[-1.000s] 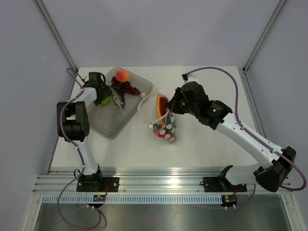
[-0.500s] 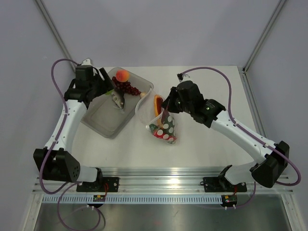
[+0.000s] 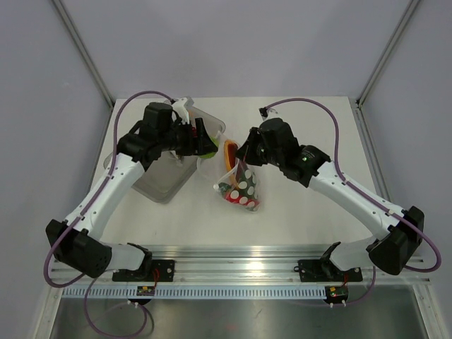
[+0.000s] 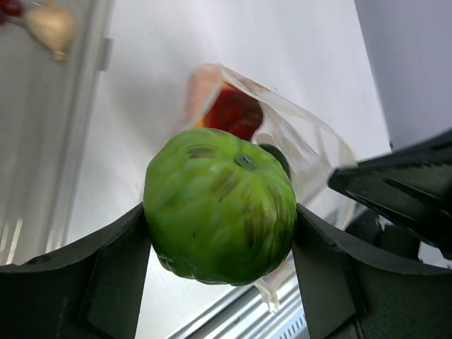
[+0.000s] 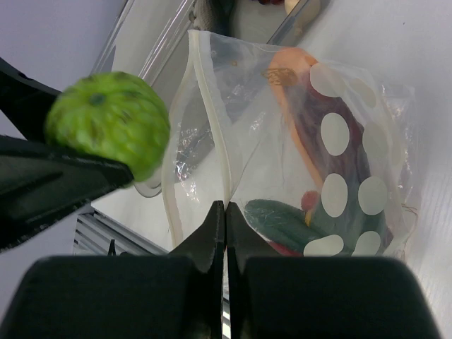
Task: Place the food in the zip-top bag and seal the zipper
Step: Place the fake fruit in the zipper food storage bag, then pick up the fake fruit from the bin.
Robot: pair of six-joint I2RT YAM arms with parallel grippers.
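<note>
Top view: left pincer [image 3: 203, 141] pinching light-green round toy lime [image 3: 210, 147], centre-left of frame, beside clear white-spotted floppy bag [image 3: 241, 188]; half a second earlier it was over the grey tray [image 3: 159, 185] | Left wrist: lime poised before bag mouth | Right wrist: right pincer [image 5: 224, 215] pressed together on bag rim; risk: floppy mouth sags, lime drops onto counter [image 5: 395, 42].

The lime [image 4: 220, 201] is lodged between the left gripper's [image 4: 220, 215] jaws; ahead of them, the zip-top bag [image 5: 268, 162] is pinched by its edge between the right gripper's [image 5: 225, 215] jaws.
</note>
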